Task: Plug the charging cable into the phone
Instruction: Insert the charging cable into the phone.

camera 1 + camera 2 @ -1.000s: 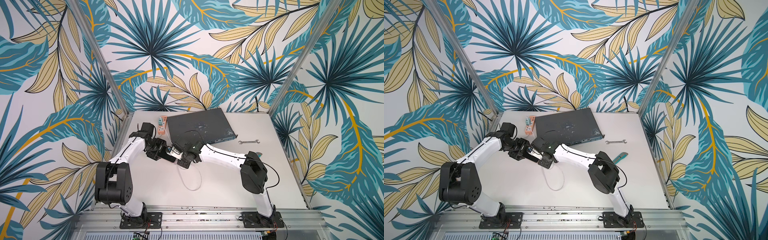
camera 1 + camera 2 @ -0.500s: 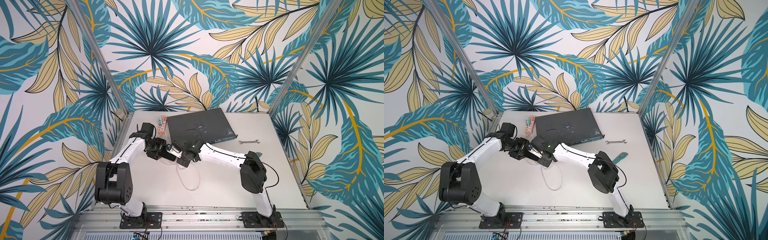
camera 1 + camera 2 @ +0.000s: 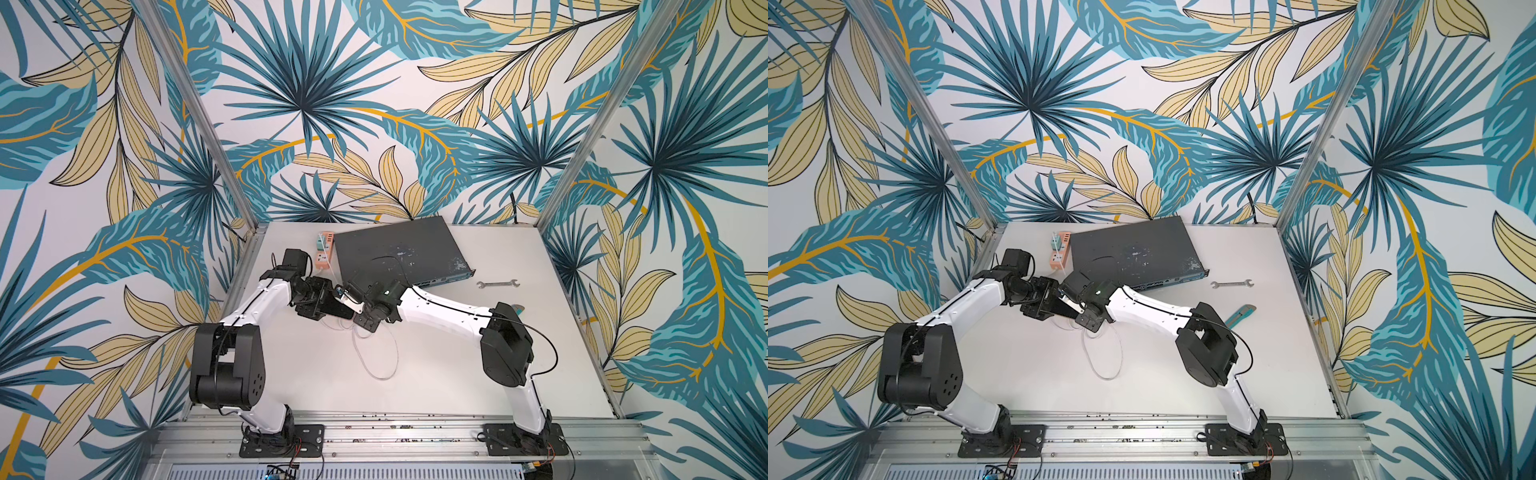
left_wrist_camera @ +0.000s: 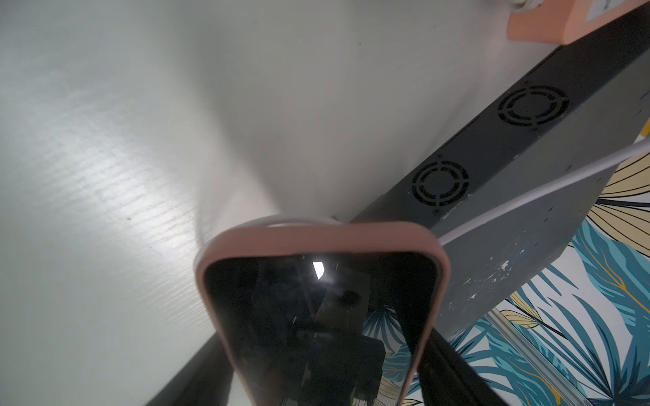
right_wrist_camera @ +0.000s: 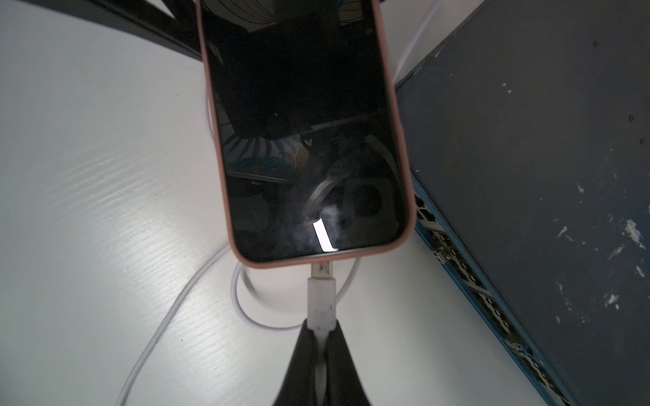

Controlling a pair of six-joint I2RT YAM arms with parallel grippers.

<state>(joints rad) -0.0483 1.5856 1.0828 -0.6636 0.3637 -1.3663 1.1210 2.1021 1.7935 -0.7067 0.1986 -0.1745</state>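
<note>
The phone [image 5: 302,123], black screen in a pink rim, is held above the table with my left gripper [image 4: 327,365] shut on its long sides; dark fingers [image 4: 453,362] flank it. My right gripper [image 5: 320,325] is shut on the white connector [image 5: 320,295] of the charging cable [image 5: 242,302]. The connector's metal tip meets the phone's bottom edge, with a short length of bare metal showing. In both top views the two grippers meet at the phone [image 3: 338,306] [image 3: 1061,307], and the cable [image 3: 376,357] [image 3: 1100,357] loops on the table below.
A dark grey network switch [image 3: 399,253] lies right behind the grippers, close beside the phone [image 5: 527,140]. An orange power strip [image 3: 324,251] sits at the back left. A wrench [image 3: 497,284] and a teal utility knife [image 3: 1241,314] lie to the right.
My right gripper has shifted a little left and back with the connector, closing in on the phone's bottom edge. The left arm and phone have hardly moved.
</note>
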